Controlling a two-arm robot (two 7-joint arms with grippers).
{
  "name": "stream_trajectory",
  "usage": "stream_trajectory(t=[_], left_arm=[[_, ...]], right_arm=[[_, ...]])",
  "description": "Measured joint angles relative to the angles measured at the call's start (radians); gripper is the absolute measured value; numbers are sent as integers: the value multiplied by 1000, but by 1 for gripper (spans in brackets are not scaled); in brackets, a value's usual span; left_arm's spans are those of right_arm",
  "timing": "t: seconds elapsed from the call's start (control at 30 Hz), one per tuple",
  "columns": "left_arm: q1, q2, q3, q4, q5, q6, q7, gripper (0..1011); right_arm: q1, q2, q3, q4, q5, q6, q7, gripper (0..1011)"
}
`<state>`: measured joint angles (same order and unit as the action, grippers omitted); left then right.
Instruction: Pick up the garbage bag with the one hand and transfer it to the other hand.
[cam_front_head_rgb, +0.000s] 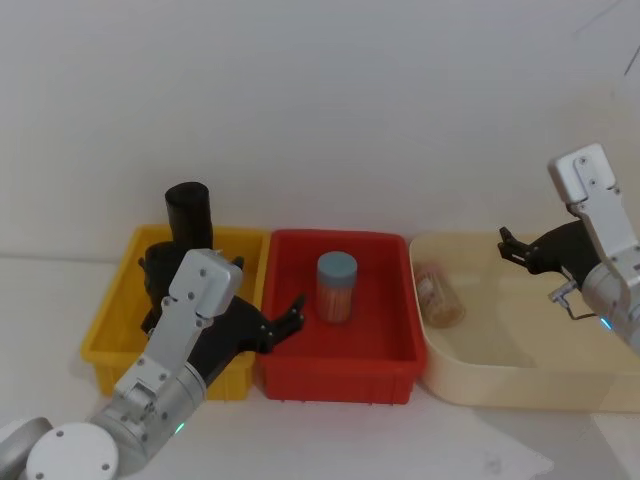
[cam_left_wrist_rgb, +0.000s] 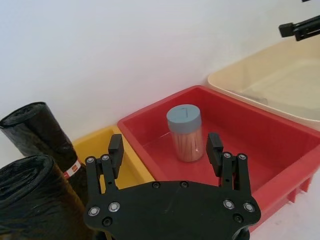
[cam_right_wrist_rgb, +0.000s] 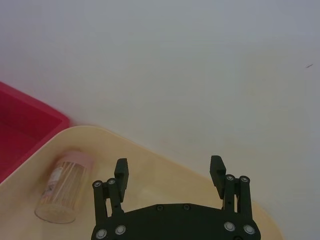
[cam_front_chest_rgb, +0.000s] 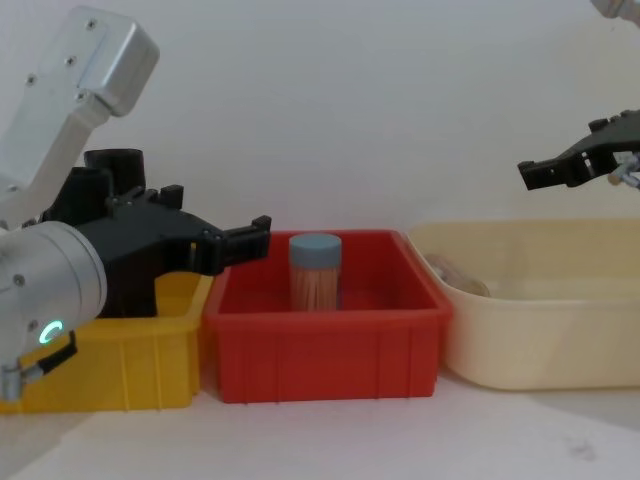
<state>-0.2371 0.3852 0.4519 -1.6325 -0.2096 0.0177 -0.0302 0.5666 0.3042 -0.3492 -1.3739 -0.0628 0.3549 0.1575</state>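
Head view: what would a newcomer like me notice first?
Three bright bins in a row: yellow bin, red bin, cream tub. A blue-lidded toothpick jar stands upright in the red one, a black garbage bag roll in the yellow. The open left claw hangs where yellow meets red; the open right claw over the tub.

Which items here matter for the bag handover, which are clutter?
Job: garbage bag, unlabelled roll in yellow bin; left gripper, open; right gripper, open.
Clutter: labelled black roll; blue-lidded jar in red bin; pink-lidded jar in cream bin.
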Motion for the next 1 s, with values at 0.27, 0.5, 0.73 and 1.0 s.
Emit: stream_trajectory(t=[0.27, 0.5, 0.73, 1.0], left_arm=[[18, 20, -13, -45, -52, 49, -53, 1001], [62, 39, -36, -110, -102, 113, -74, 1001], [141, 58, -81, -204, -148, 192, -53, 1001], [217, 66, -132, -289, -161, 255, 6, 1001]], right_arm=[[0, 3, 2, 2, -3, 2, -2, 1000], [0, 4, 2, 3, -4, 3, -3, 1001], [0, 4, 3, 4, -5, 4, -3, 1000], [0, 5, 3, 5, -6, 4, -3, 1000]])
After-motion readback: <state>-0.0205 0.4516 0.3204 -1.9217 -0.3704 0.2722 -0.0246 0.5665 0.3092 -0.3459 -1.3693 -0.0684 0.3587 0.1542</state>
